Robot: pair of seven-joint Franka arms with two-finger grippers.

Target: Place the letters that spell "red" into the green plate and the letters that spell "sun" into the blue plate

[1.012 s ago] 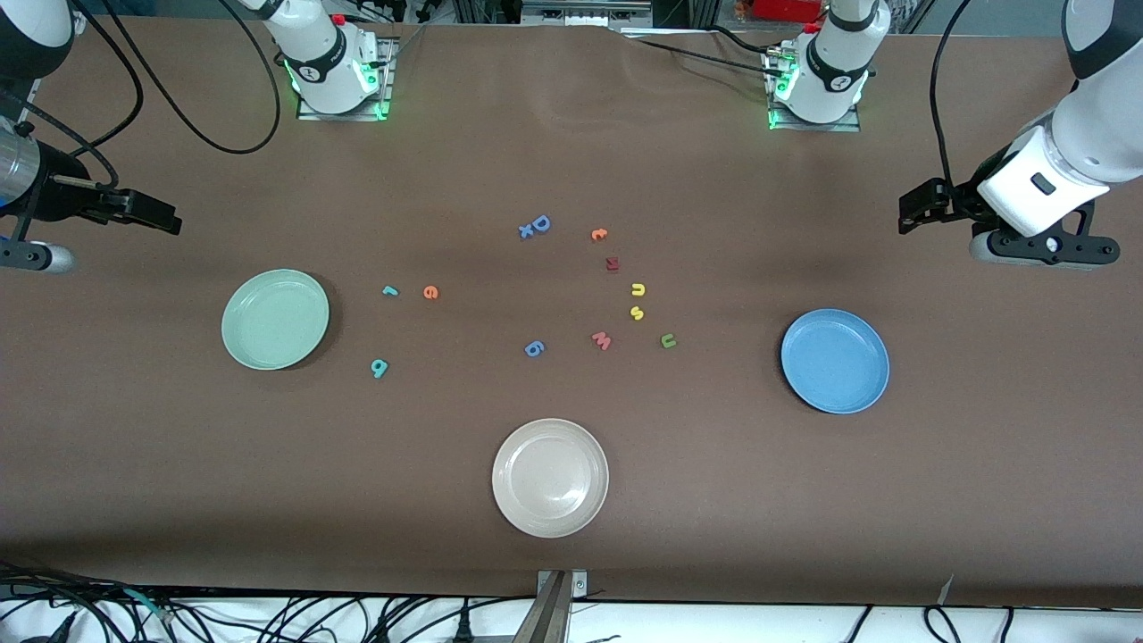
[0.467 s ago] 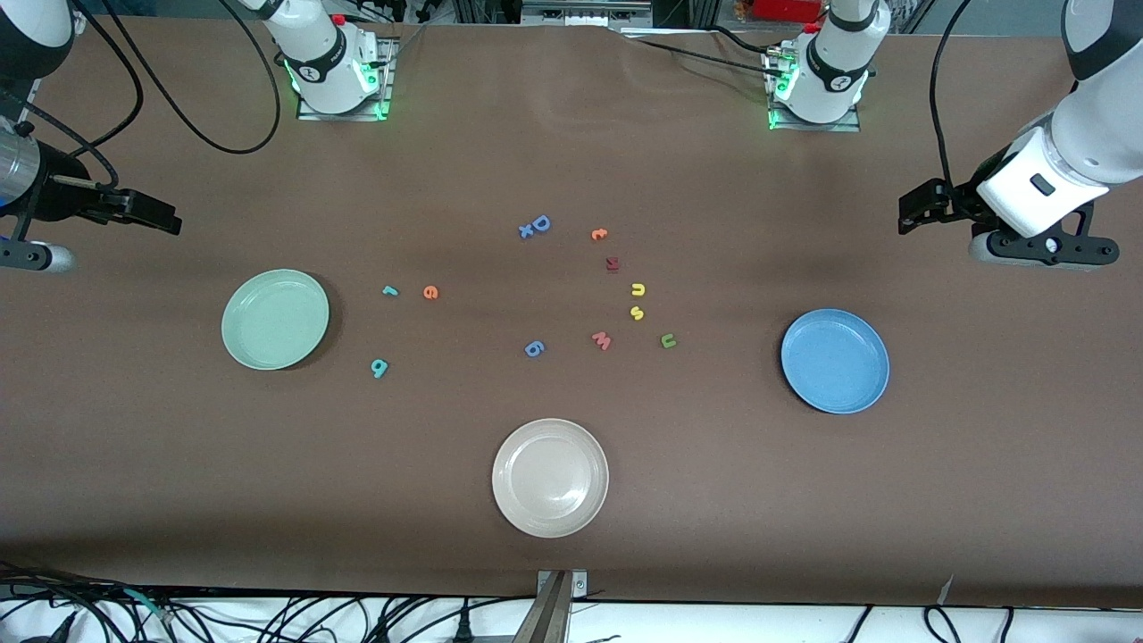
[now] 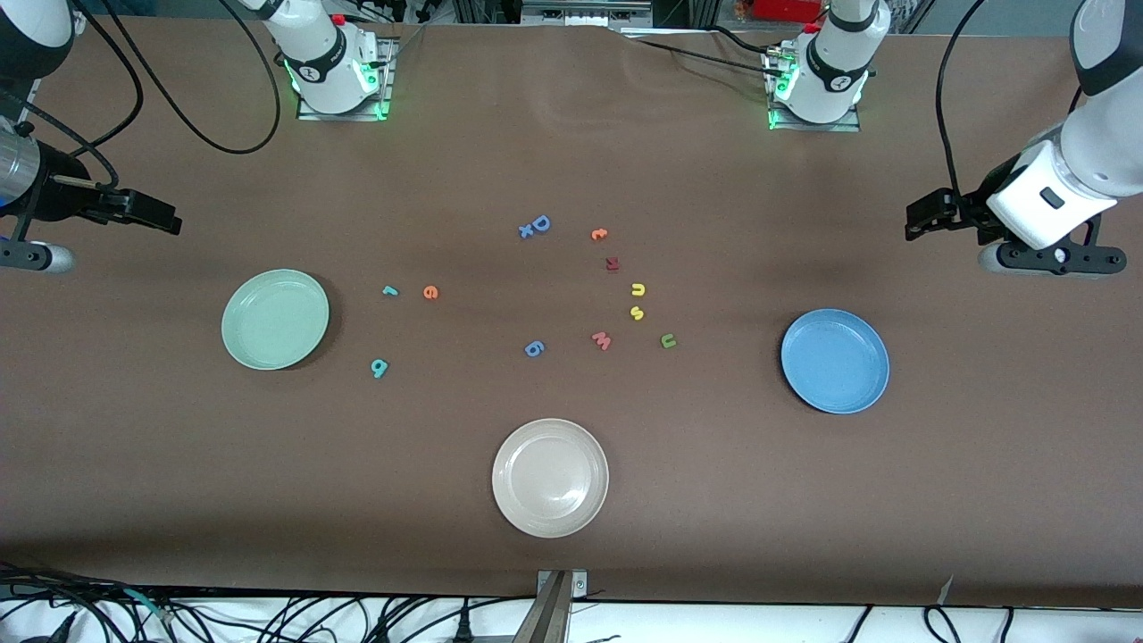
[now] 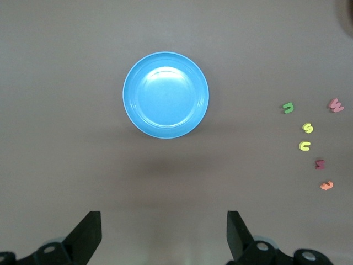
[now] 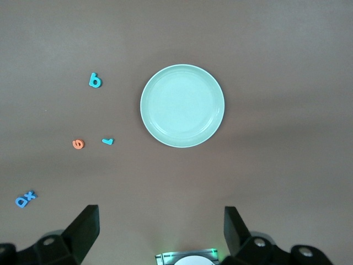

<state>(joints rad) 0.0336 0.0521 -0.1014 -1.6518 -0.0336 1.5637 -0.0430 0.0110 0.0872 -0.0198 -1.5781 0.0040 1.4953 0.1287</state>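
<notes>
Brown table [image 3: 571, 554] carries every letter mid-surface, green plate [image 3: 275, 319] and blue plate [image 3: 835, 361] bare. Left gripper [image 3: 920, 219] and right gripper [image 3: 161, 217] hover wide open, empty, at its ends. Nothing's started; next, descend on yellow "s" [image 3: 637, 313].

You've got 3 plates on the worktop: 1 green plate [image 3: 275, 320], 1 blue plate [image 3: 835, 361], 1 beige plate [image 3: 550, 478].

Toy letters, 12 total:
- teal x2: "r" [image 3: 389, 290], "d" [image 3: 379, 367]
- orange x2: "e" [image 3: 430, 292], "t" [image 3: 598, 234]
- yellow x2: arch [image 3: 638, 289], "s" [image 3: 637, 313]
- olive-green arch x1 [image 3: 668, 340]
- blue x3: "D" [image 3: 540, 223], "x" [image 3: 526, 231], round-bowl one [image 3: 534, 348]
- pink "w" x1 [image 3: 602, 340]
- dark red letter x1 [image 3: 612, 263]

Arms: 2, w/ 1 tool each: left tool [image 3: 920, 217], right tool [image 3: 161, 217].
</notes>
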